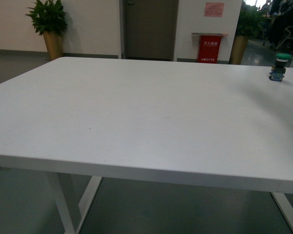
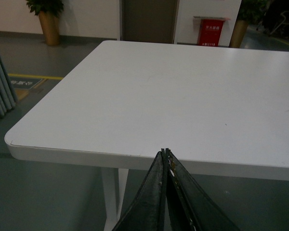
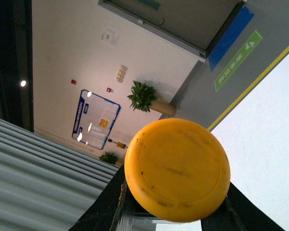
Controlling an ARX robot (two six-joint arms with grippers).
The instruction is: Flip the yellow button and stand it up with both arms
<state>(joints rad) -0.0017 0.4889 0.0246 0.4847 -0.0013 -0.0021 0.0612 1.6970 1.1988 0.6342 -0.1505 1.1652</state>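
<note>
Within right gripper (image 3: 176, 204), yellow button (image 3: 177, 169), body hidden

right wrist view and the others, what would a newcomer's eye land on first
The yellow button fills the right wrist view, cap toward the camera, between the dark fingers of the right hand. In the front view a green-capped switch stands alone near the far right edge of the white table. The left hand is shut by the table's near edge.

One yellow button (image 3: 177, 169), probably one switch (image 1: 278, 67).
</note>
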